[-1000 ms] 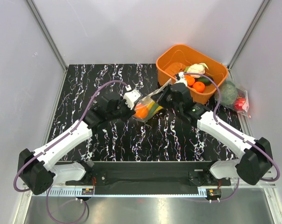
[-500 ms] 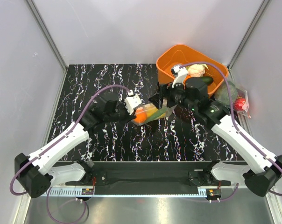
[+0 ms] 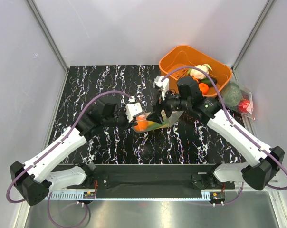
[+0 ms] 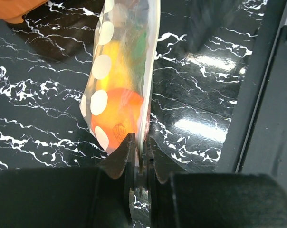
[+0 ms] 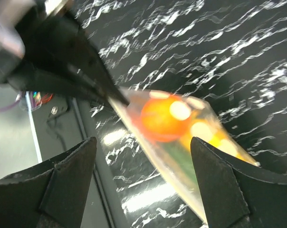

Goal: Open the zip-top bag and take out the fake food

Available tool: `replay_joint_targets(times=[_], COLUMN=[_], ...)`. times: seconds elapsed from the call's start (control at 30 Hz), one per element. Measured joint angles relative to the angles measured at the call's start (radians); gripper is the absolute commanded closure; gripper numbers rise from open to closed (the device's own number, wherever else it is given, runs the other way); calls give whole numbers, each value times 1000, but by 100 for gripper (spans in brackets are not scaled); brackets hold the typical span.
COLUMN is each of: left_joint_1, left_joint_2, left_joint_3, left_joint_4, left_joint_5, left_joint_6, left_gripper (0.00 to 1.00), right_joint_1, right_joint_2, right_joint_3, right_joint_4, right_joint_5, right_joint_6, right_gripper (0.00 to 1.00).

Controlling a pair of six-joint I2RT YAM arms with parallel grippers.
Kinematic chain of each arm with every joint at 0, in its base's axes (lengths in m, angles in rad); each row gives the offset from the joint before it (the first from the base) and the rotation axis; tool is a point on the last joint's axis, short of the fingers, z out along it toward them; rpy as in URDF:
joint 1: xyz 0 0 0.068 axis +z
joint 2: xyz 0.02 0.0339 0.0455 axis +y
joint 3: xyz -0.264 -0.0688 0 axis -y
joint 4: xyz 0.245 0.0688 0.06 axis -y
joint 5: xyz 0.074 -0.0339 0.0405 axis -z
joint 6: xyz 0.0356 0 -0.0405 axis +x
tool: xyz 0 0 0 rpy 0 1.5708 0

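The zip-top bag (image 3: 154, 123), clear with pale dots, hangs above the black marbled table. My left gripper (image 3: 135, 120) is shut on its left edge. In the left wrist view the closed jaws pinch the bag's (image 4: 122, 61) thin edge at the left gripper (image 4: 141, 148). The fake food shows through the plastic: an orange fruit (image 4: 117, 114), yellow pieces (image 4: 112, 57) and something green (image 5: 181, 159). My right gripper (image 3: 159, 112) hovers just over the bag, open. In the right wrist view the right gripper (image 5: 143, 142) stands wide, with the bag (image 5: 191, 142) and the orange fruit (image 5: 165, 116) beyond its fingertips, untouched.
An orange bin (image 3: 174, 59) at the back right holds a white cauliflower (image 3: 198, 71) and orange pieces. Right of it, by the wall, lies an undotted clear bag (image 3: 236, 96) with a big green ball and a red item. Grey walls enclose the table.
My right gripper has let go of the bag, opened wide and swung left over it. The left gripper still holds the bag, which has moved slightly nearer and hangs from that side alone.
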Motion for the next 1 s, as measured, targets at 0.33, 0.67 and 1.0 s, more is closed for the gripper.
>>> replay_joint_targets(times=[0.33,0.67,1.0], left_joint_1=[12,13,13], left_joint_2=[0,-1,-2], left_joint_3=[9,9,9], left_joint_4=[-14,-14,3], left_joint_5=[41,92,117], left_joint_6=[1,-2,-14], left_gripper=[100,100,65], right_joint_1=[43,77,77], right_joint_2=[2,30,34], right_joint_3=[-102,-162,-171], right_joint_4=[2,96,139], right_joint_5=[-39,-26,-15], right_joint_6=[-21,-20,-19], right_gripper=[16,49,100])
